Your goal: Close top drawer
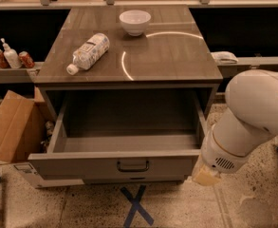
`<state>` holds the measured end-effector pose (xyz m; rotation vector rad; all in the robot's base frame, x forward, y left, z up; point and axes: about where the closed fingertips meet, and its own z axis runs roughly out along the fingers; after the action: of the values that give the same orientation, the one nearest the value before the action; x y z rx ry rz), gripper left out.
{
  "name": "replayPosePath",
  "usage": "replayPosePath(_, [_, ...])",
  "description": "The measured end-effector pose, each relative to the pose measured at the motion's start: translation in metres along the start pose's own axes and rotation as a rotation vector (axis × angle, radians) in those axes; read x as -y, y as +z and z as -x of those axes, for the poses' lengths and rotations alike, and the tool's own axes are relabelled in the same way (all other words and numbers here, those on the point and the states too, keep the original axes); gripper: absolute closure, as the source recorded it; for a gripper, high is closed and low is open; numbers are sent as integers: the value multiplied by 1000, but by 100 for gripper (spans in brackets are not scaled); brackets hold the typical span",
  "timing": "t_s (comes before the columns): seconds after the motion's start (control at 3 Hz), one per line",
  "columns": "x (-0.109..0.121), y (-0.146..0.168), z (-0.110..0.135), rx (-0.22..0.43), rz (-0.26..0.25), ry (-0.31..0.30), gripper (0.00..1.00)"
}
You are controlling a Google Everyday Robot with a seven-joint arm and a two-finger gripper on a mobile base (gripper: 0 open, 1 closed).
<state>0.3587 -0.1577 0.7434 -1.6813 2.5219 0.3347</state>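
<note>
The top drawer (pixel 81 166) is pulled far out of the grey-brown cabinet. Its plain grey inside holds nothing. Its flat front panel faces me, with a small dark handle (pixel 133 166) at its centre. The lower drawers are hidden under it. My gripper (pixel 206 176) shows as a cream-coloured tip at the end of the big white arm (pixel 252 122). It hangs low, just off the right end of the drawer's front panel, close to or touching its corner.
On the cabinet top (pixel 176 56) lie a plastic bottle (pixel 88 52) on its side and a white bowl (pixel 134 22). A cardboard box (pixel 10 127) stands on the floor at the left. A blue tape X (pixel 136 205) marks the floor in front. Cans and a bottle (pixel 10 58) sit on a left shelf.
</note>
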Motion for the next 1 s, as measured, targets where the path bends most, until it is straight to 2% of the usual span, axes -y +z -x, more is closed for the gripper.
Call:
replayPosePath(0.33, [-6,17,-2,-23,17,7,100])
replayPosePath(0.67, [-5,18,-2,-25,13,8,100])
replayPosePath(1.0, [5,31,1,-45,-20,18,100])
